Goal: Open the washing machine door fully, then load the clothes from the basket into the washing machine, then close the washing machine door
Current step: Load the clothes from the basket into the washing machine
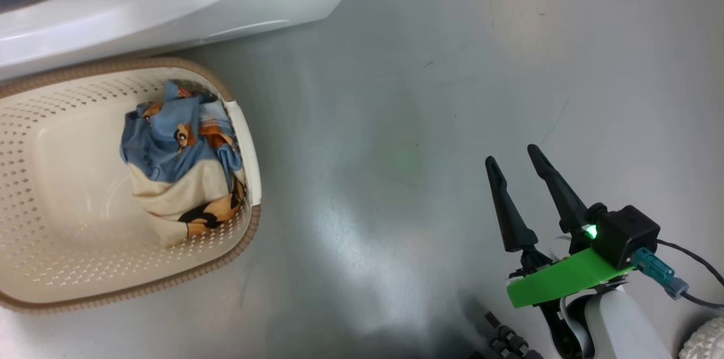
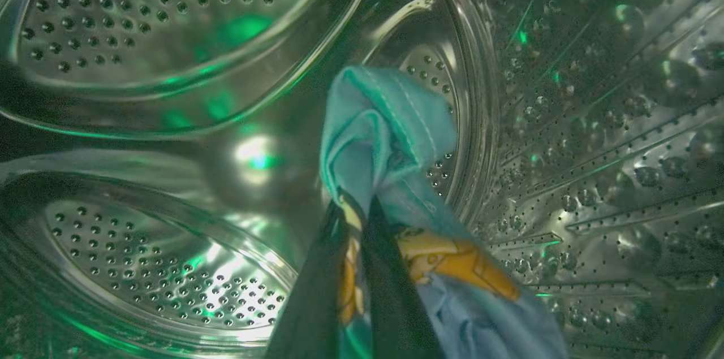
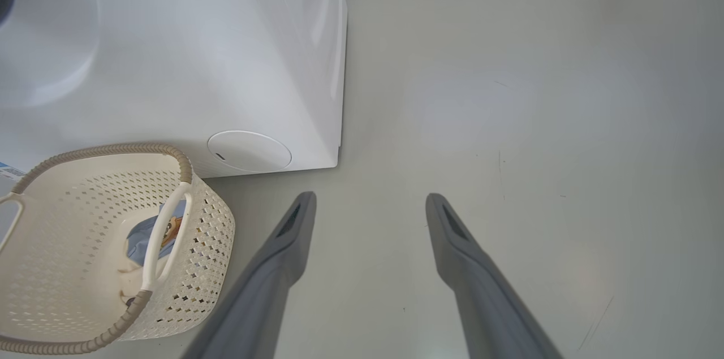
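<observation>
Currently, left gripper (image 2: pixel 356 212): seen deep inside the steel drum (image 2: pixel 594 178); its two dark fingers (image 2: pixel 390 291) are pressed together on a light-blue piece (image 2: pixel 384 133).
Light-blue piece: pinched at the fingertips; a fold is pushed up beyond them, and a part with an orange-yellow print is draped to the right of the fingers, toward the ribbed drum wall.
Drum: perforated panels and studded wall are lit with green reflections.
Right gripper (image 1: pixel 512 155): held above the bare floor (image 1: pixel 396 93) at the lower right of the head view, well apart from the basket (image 1: pixel 68 189); its fingers are spread wide and nothing is held between them. In the right wrist view (image 3: pixel 371 196) only floor is seen in the gap.
Basket: set on the floor just in front of the washing machine (image 1: pixel 169 3); whether rim and white front touch cannot be told.
Clothes (image 1: pixel 175 161): a crumpled bundle is lodged in the basket, against the wall on the right gripper's side; blue fabric with orange-brown figures lies on top, cream with orange and black print below. In the right wrist view a blue patch (image 3: pixel 136 240) is glimpsed behind the white handle (image 3: pixel 161 229).
Washing machine: its white front and corner are shown in the right wrist view (image 3: pixel 198 53), with a round cap (image 3: pixel 249 151) low on the front, near the basket rim.
</observation>
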### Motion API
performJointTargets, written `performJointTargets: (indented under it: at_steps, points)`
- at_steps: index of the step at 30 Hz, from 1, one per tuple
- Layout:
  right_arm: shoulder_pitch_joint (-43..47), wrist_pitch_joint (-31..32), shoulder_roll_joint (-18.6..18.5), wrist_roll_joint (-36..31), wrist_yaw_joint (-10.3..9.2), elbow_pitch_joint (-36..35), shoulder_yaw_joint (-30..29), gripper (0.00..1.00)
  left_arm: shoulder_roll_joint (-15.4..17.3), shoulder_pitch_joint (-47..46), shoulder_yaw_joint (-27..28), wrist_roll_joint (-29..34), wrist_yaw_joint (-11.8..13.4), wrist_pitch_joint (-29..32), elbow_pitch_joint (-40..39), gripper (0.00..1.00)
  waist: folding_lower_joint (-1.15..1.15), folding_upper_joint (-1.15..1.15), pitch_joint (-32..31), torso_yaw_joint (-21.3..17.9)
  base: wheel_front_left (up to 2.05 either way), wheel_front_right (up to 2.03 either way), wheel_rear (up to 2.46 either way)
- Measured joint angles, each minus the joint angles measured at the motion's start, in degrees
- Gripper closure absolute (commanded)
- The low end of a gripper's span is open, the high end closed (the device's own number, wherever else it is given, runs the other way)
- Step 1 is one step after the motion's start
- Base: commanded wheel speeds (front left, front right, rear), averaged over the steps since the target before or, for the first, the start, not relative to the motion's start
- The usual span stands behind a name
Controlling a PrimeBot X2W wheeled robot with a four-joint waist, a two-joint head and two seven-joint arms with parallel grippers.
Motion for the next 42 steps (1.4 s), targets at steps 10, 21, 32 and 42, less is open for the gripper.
performJointTargets:
  at_steps: [10,21,32,42]
  points:
    - [-0.07,0.00,0.02,-0.01,0.00,0.25,-0.07,0.00,-1.40,5.44,2.25,-1.08,-0.01,0.02,6.33,0.38,0.00,0.00,-0.60,0.99,0.00,0.00,0.00]
    - [-0.47,0.00,-0.02,-0.01,-0.01,0.77,-1.33,0.00,-4.77,5.05,2.71,-2.63,-0.04,0.02,15.58,0.00,0.00,0.00,-1.45,3.08,0.00,0.00,0.00]
    - [-1.21,0.00,-0.04,-0.45,-0.01,1.92,-2.55,0.00,-7.03,8.17,3.33,-4.94,-1.19,0.02,15.35,0.00,0.00,0.00,-4.96,5.49,0.00,0.00,0.00]
    - [-1.17,0.00,-0.07,-0.88,0.00,3.24,-4.07,0.00,-9.13,16.06,3.98,-5.90,-2.05,0.02,12.17,0.00,0.00,0.00,-9.55,7.42,0.00,0.00,0.00]
